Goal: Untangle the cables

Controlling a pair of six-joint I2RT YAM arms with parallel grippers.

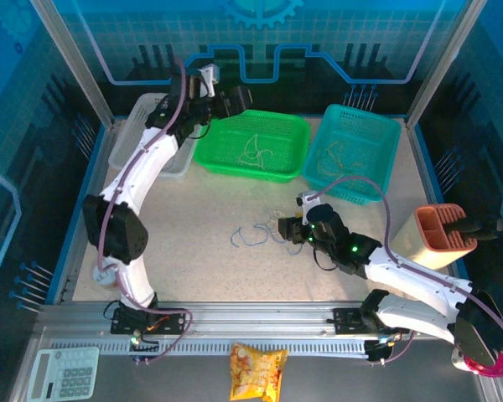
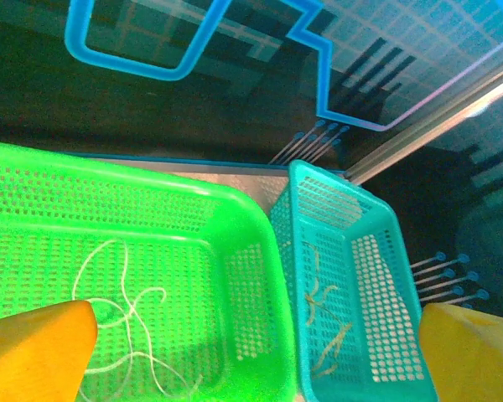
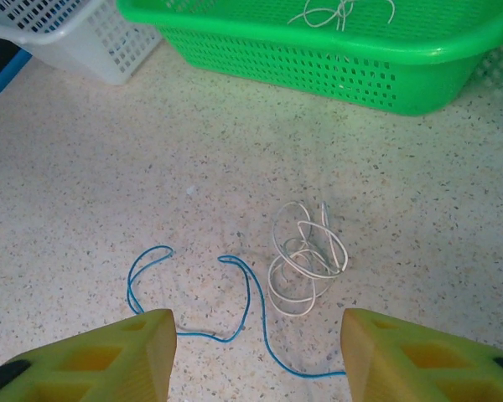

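Sitting on the table (image 3: pixel 84 167), the white cable clump (image 3: pixel 306 260) lies just beside the blue cable (image 3: pixel 249 293). Risk: you pinch both and drag them together. Your right gripper (image 3: pixel 256 339) hovers low, jaws spread, empty. Your left gripper (image 2: pixel 251 352) hangs over the green basket (image 2: pixel 247 268), jaws wide, empty.

Along the far edge of the worktop (image 1: pixel 193 251) we see a white basket (image 1: pixel 134 126), a green basket (image 1: pixel 260 173) and a teal basket (image 1: pixel 386 159); an orange holder (image 1: pixel 440 243) stands at the right edge.
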